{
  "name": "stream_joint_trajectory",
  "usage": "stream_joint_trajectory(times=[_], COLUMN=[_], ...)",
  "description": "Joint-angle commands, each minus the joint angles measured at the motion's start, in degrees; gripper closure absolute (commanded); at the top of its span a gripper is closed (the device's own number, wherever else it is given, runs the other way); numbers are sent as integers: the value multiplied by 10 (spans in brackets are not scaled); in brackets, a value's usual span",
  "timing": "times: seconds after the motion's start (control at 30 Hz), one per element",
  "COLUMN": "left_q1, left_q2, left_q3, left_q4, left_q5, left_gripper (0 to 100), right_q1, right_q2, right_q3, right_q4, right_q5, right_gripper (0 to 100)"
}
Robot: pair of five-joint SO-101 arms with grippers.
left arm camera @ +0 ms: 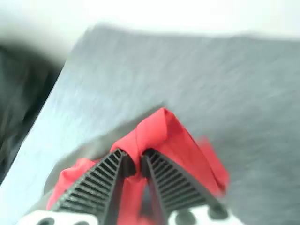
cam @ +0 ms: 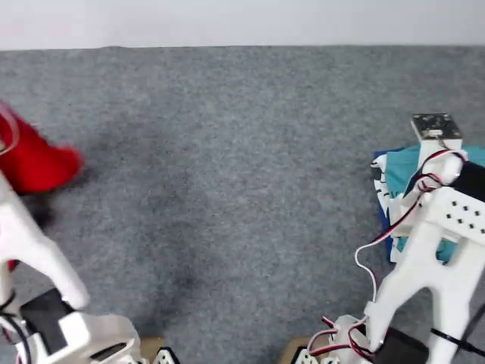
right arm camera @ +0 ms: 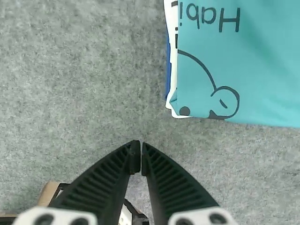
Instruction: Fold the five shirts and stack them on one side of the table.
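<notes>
Stack [cam: 398, 173], teal shirt on top, layer count unclear, lies at the table's [cam: 227, 152] right edge beside the empty, closed right gripper [right arm camera: 140, 151]; left gripper [left arm camera: 135, 158] pinches the bunched red shirt [left arm camera: 164, 133] far left, not yet folded.

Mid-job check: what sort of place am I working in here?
Probably a robot test bench, not a home: a table with grey carpet-like cover, a red shirt pinched in the left gripper, and a teal shirt topping a folded pile.
</notes>
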Motion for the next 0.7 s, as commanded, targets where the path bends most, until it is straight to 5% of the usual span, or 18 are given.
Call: stream_joint_trajectory(times=[0.0, 0.37, 0.53, 0.67], left_q1=[142, 542, 606, 585], left_q2=[-31, 30, 127, 174], left_q3=[-65, -72, -73, -75], left_q4=[60, 74, 64, 9], left_q5=[27, 42, 39, 42], left_gripper=[995, 995, 994, 992], right_q1=[-7, -7, -7, -6], right_q2=[-23, -24, -24, -24], right_q3=[-4, -4, -4, -4], right_q4=[24, 25, 25, 25], right_q5=[-5, -5, -5, -5], right_gripper=[989, 989, 989, 989])
